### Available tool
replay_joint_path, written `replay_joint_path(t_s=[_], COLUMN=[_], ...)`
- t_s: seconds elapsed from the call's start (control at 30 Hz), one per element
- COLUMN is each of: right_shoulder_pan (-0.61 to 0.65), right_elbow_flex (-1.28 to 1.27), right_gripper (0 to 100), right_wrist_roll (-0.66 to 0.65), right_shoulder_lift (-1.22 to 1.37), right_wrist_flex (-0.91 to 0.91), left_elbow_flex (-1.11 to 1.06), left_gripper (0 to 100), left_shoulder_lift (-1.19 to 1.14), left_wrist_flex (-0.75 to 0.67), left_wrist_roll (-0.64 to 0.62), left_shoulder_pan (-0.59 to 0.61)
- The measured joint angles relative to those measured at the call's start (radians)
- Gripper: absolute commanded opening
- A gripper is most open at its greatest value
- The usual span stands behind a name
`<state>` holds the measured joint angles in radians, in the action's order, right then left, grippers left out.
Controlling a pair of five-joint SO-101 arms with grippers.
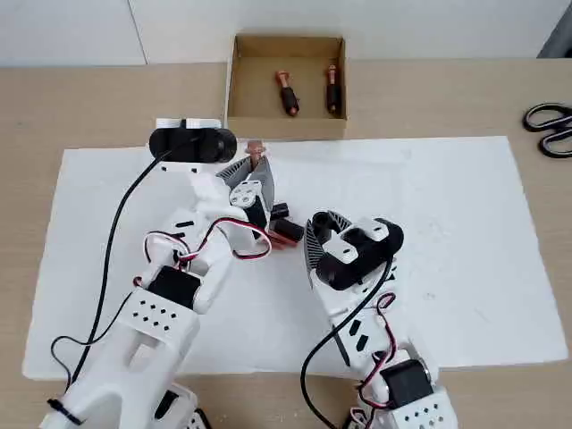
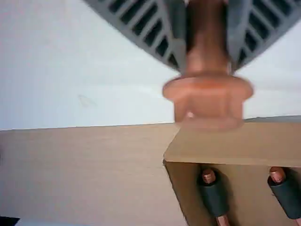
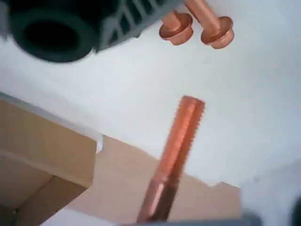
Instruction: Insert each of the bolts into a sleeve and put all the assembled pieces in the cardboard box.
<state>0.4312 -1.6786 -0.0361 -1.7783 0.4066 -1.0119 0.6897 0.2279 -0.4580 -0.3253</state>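
Copper flanged bolt (image 2: 207, 94) pinched in the left jaws, head right by the brown cardboard box (image 2: 225, 146) rim; right jaws clamp a black tubular sleeve (image 3: 51, 30).

Three bolts (image 3: 178, 141), two assembled pieces (image 1: 288, 92), one box (image 1: 286, 127)

2 arms are built from white printed shells, the left arm (image 1: 170, 313) and the right arm (image 1: 420, 413), with black servo blocks set at the joints. The left gripper (image 2: 207, 28) and the right gripper (image 3: 56, 28) are fitted with grey fingers (image 2: 136, 23) cut through with rows of slots. A black camera housing (image 1: 192, 145) is mounted at the left wrist, and a thin black cable (image 1: 112, 250) is run from it. Red, white and black wires (image 1: 214, 234) are looped along both arms. A grid of small round holes (image 1: 154, 313) is seen low on the left arm
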Motion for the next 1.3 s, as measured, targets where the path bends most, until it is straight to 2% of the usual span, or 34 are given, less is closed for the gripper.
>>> replay_joint_path(t_s=[0.33,0.7,0.83,0.93,1.03,1.2,1.3], right_shoulder_pan=[0.0,0.0,0.0,0.0,0.0,0.0,0.0], right_elbow_flex=[0.0,0.0,0.0,0.0,0.0,0.0,0.0], right_gripper=[0.5,0.5,0.5,0.5,0.5,0.5,0.5], right_wrist_roll=[0.0,0.0,0.0,0.0,0.0,0.0,0.0], right_shoulder_lift=[0.0,0.0,0.0,0.0,0.0,0.0,0.0], right_wrist_flex=[0.028,0.04,0.04,0.04,0.04,0.04,0.04], left_elbow_flex=[0.0,0.0,-0.015,-0.017,-0.002,0.123,0.195], left_gripper=[1,1,1,1,1,1,1], left_shoulder_lift=[0.0,0.0,0.077,0.147,0.167,0.169,0.169], left_wrist_flex=[-0.098,-0.104,-0.103,-0.017,0.166,0.491,0.635], left_wrist_roll=[-0.002,0.0,0.074,0.129,0.138,0.14,0.152], left_shoulder_pan=[-0.078,-0.115,-0.115,-0.107,-0.063,0.071,0.155])
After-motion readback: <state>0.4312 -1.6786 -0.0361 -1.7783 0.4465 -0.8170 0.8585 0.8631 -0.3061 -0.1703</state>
